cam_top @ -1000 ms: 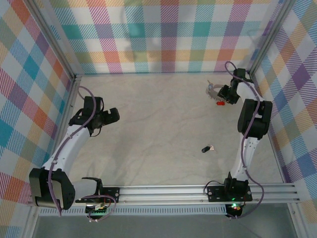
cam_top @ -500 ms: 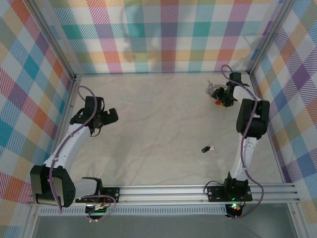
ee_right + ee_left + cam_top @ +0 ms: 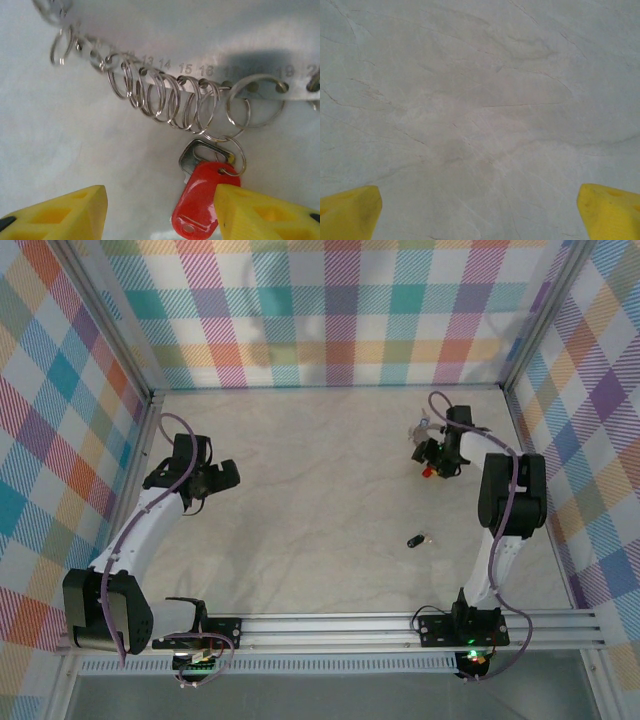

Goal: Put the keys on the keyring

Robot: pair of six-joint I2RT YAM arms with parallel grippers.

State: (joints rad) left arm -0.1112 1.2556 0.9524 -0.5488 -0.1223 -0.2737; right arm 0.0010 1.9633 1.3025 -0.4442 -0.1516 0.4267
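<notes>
Keys first: the black key lies flat on the right half of the table, toward the near edge and well apart from both arms. It looks light and stiff, and it sits so low against the table that a pinch across its plastic head seems the only sound hold; the bare metal would likely slip. Our left end effector hangs wide open over bare table near the left edge. Farther back, by the far right corner, our right end effector stands part open with nothing clamped. The red key rests against its right finger, a small ring through its head. That ring is linked into the chain of rings. Just beyond, the keyring, a thin silvery band with numbered holes, carries those loose rings. We judge it light and apt to slide when pushed, so it wants steadying at the band, not at the dangling rings.
</notes>
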